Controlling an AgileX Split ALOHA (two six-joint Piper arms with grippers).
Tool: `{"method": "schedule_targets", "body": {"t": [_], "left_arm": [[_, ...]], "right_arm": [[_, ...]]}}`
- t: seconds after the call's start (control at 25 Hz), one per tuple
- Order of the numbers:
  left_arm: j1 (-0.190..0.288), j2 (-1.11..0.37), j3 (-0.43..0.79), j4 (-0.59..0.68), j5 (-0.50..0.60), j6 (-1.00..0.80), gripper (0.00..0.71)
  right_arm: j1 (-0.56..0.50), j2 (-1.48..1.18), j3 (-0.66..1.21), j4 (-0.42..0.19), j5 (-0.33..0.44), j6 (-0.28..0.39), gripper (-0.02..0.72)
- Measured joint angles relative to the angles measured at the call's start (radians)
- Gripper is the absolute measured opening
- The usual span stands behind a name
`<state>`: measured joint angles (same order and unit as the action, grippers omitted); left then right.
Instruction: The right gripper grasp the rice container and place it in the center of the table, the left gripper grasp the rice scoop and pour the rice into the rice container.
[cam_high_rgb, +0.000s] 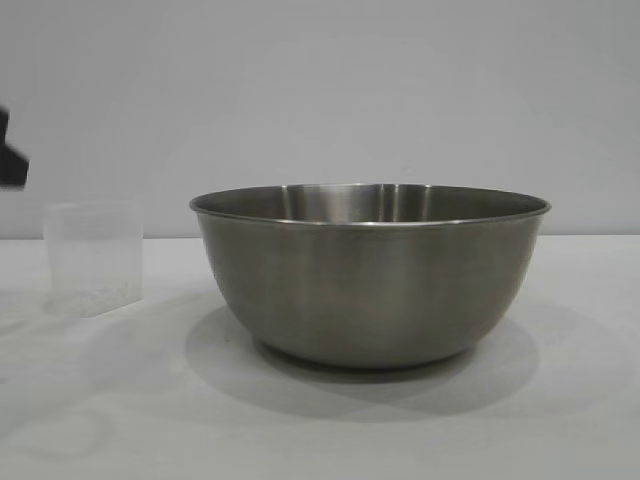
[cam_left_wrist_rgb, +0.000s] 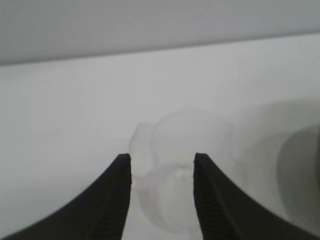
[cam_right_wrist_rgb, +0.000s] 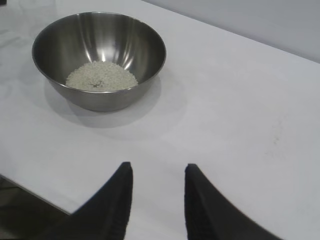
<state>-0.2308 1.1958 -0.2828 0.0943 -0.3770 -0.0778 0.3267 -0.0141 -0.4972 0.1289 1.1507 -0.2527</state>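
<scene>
1. The rice scoop (cam_high_rgb: 93, 257) is standing upright on the counter (cam_high_rgb: 560, 400), beside the rice container (cam_high_rgb: 370, 275) holding the rice (cam_right_wrist_rgb: 101, 76).
2. The left gripper (cam_left_wrist_rgb: 162, 165) is hanging spread above and to the left of the scoop, gripping nothing.
3. The right gripper (cam_right_wrist_rgb: 158, 172) is sitting spread, empty.
4. Light, slick plastic; its handle is probably offering the best hold.

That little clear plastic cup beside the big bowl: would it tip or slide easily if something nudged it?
Probably yes. The cup looks thin-walled and almost empty, only a few grains showing at its base, so it is likely very light. It stands upright on the smooth white cloth, so a nudge might slide or topple it. It seems stiff, not floppy.
</scene>
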Motion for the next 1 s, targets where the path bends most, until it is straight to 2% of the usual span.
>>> {"method": "schedule_targets", "body": {"t": [0.08, 0.16, 0.36, 0.56, 0.68, 1.0], "left_arm": [[-0.006, -0.128, -0.059, 0.002, 0.299, -0.004, 0.256], [-0.024, -0.239, -0.118, 0.002, 0.54, 0.008, 0.256], [-0.063, -0.401, -0.231, -0.051, 0.909, 0.016, 0.256], [-0.069, -0.521, -0.251, -0.082, 1.302, 0.027, 0.256], [-0.069, -0.629, -0.251, -0.102, 1.397, 0.088, 0.256], [-0.069, -0.956, -0.227, -0.13, 1.445, 0.126, 0.256]], "right_arm": [[0.0, 0.0, 0.0, 0.0, 0.0, 0.0, 0.216], [0.0, 0.0, 0.0, 0.0, 0.0, 0.0, 0.216], [0.0, 0.0, 0.0, 0.0, 0.0, 0.0, 0.216], [0.0, 0.0, 0.0, 0.0, 0.0, 0.0, 0.216], [0.0, 0.0, 0.0, 0.0, 0.0, 0.0, 0.216], [0.0, 0.0, 0.0, 0.0, -0.002, 0.0, 0.216]]}}
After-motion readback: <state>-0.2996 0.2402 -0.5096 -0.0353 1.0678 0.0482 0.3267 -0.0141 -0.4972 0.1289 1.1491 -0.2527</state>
